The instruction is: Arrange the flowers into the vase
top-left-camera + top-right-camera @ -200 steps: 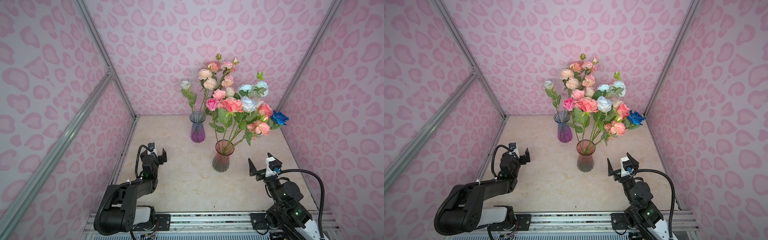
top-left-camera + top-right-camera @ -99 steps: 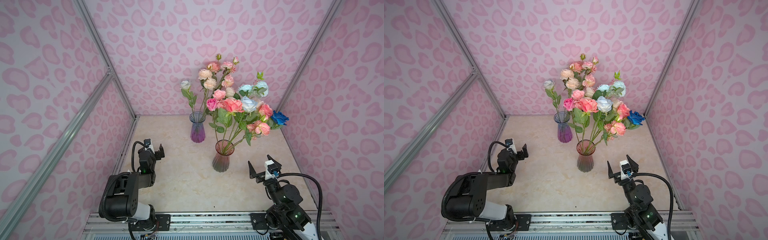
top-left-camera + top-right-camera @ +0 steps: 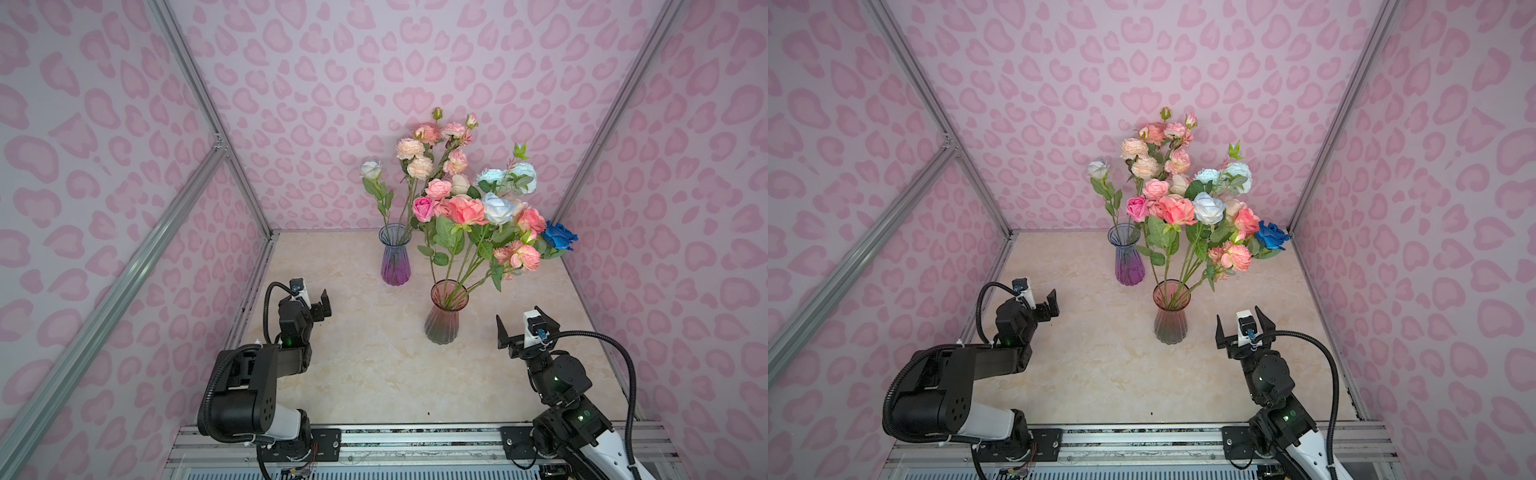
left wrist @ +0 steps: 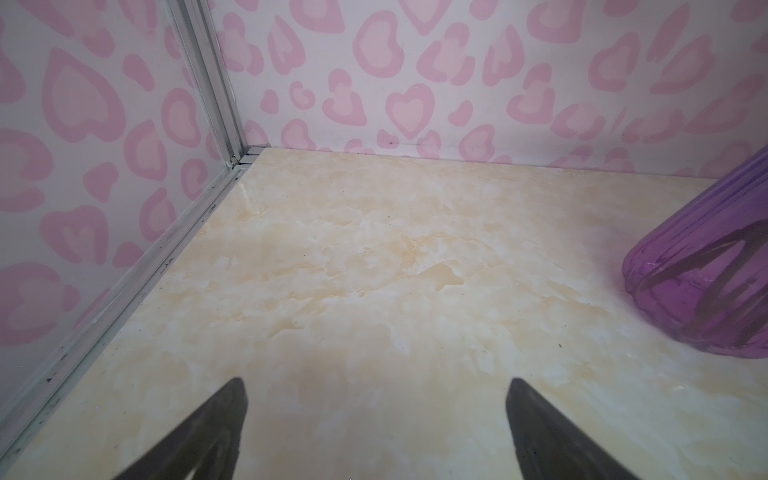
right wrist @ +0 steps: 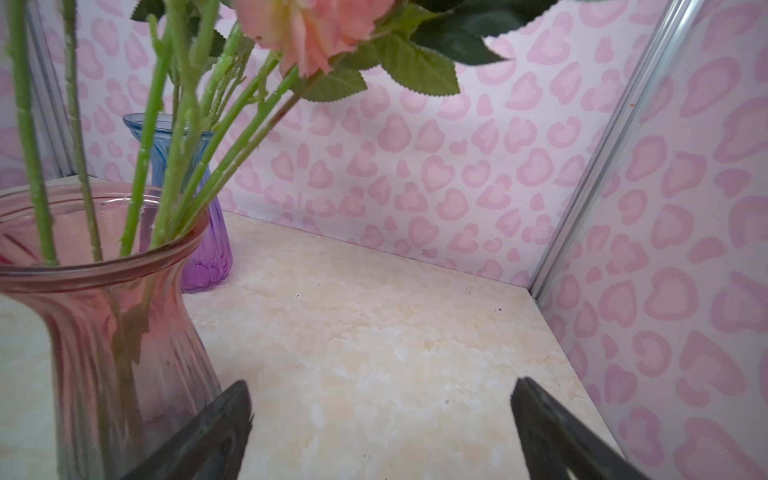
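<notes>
Left gripper (image 3: 318, 305) and right gripper (image 3: 519, 320) are both wide open and hold nothing. Flowers (image 3: 465, 210) stand in the pink vase (image 3: 442, 324) and the purple vase (image 3: 395, 266) at its 11 o'clock.

Pink heart-patterned walls (image 3: 332, 62) box in a cream marble-look floor (image 3: 374, 374) stretching ahead of the left gripper (image 4: 375, 380) and right gripper (image 3: 517, 313). Aluminium posts (image 3: 203, 104) stand in the far corners beyond them; a metal rail (image 3: 415, 440) runs behind. Soft, even light falls throughout, casting faint shadows.
</notes>
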